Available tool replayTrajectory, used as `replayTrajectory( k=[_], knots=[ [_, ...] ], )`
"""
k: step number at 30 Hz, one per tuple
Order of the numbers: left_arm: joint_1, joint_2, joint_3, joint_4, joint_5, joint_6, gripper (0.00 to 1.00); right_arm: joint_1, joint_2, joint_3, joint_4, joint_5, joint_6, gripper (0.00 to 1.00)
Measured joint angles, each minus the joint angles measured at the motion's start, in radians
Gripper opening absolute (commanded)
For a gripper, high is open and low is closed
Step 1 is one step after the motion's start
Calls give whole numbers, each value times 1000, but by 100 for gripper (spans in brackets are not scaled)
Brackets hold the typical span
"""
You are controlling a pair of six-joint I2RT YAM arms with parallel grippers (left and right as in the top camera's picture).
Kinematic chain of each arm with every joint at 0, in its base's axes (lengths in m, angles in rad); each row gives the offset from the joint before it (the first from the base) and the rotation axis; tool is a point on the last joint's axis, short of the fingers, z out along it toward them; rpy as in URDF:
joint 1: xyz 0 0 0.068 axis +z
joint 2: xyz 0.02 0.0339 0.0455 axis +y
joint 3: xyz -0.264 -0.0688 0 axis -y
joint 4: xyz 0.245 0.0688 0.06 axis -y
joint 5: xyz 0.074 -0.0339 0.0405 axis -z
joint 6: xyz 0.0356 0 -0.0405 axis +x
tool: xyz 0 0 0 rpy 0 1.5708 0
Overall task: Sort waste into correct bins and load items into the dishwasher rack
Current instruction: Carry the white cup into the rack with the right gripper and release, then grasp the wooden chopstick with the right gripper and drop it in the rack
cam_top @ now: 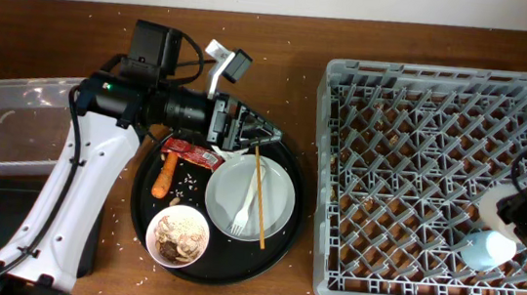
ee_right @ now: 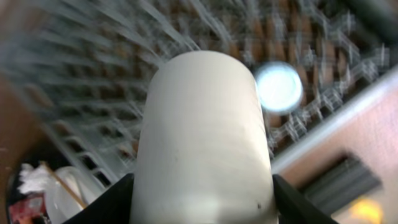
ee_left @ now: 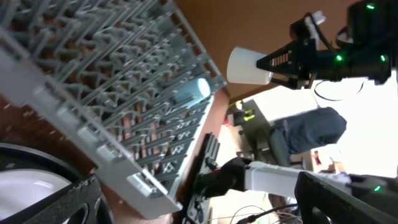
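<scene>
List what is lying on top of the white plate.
A white fork and thin wooden chopsticks lie across the plate; one stick or a pair, I cannot tell. The plate surface around them is bare.

A large round black tray (cam_top: 269,258) sits on the brown wooden table (cam_top: 403,35) (left of centre).

Can't read any text, labels or numbers anywhere; red foil wrapper (cam_top: 192,152) at the round black tray's (cam_top: 283,243) 11 o'clock is too small.

1 white cup (ee_left: 249,65), 1 lt-blue cup (ee_left: 193,92) — 1 plate (cam_top: 278,196), 1 bowl (cam_top: 158,227).
</scene>
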Motion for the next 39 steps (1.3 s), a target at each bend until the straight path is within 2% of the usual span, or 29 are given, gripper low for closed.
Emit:
replayTrajectory(
  k=[2, 5, 6, 7, 10, 12, 15, 16, 17, 19, 21, 23, 24, 26, 28, 30, 33, 35, 37, 38, 39],
  knots=[
    [0, 0, 0, -6, -39, 0, 99, -2, 106, -5, -22, 13, -3, 55],
    [0, 0, 0, -8, -58, 0, 99, 75, 163, -101, -19, 21, -26, 56],
    [0, 0, 0, -11, -60, 0, 99, 119, 166, -151, 6, 23, -30, 62],
    [0, 0, 0, -18, -63, 0, 99, 156, 166, -195, 47, 32, -26, 75],
    [0, 0, 0, -38, -67, 0, 99, 198, 168, -281, 97, 84, 5, 83],
    [0, 0, 0, -45, -67, 0, 99, 197, 169, -272, 84, 67, -19, 84],
    [0, 0, 0, -49, -91, 0, 99, 198, 148, -140, 22, 8, -56, 85],
    [0, 0, 0, -59, -133, 0, 99, 198, 92, -39, 18, -32, -93, 88],
    [0, 0, 1, -98, -240, 0, 99, 198, 37, 16, 19, -66, -118, 89],
    [-18, -4, 4, -301, -595, -76, 99, 198, -76, 97, 56, -149, -161, 90],
    [-42, -6, -18, -330, -845, -127, 99, 198, -179, 120, 73, -219, -181, 90],
    [-52, -14, -108, -260, -969, -172, 98, 198, -198, 119, 72, -274, -187, 87],
    [-62, -14, -156, -209, -987, -186, 98, 198, -185, 119, 68, -316, -200, 82],
    [-116, -14, -238, -163, -1035, -211, 96, 209, -166, 117, 55, -373, -236, 79],
    [-117, -14, -247, -164, -1070, -233, 94, 297, -150, 103, 45, -396, -260, 76],
    [-74, -14, -220, -218, -1083, -234, 93, 462, -145, 72, 50, -387, -249, 75],
    [-4, -15, -97, -294, -1102, -233, 94, 801, -92, -32, 194, -215, -94, 75],
    [27, -17, 31, -400, -1155, -233, 99, 1033, 27, -117, 312, -127, 6, 74],
    [89, -24, 156, -459, -1183, -233, 99, 1192, 228, -151, 436, -31, 119, 67],
    [121, -34, 193, -471, -1193, -233, 99, 1226, 322, -154, 488, -7, 167, 58],
    [146, -42, 205, -481, -1197, -233, 99, 1233, 383, -157, 516, 6, 200, 55]
  ],
)
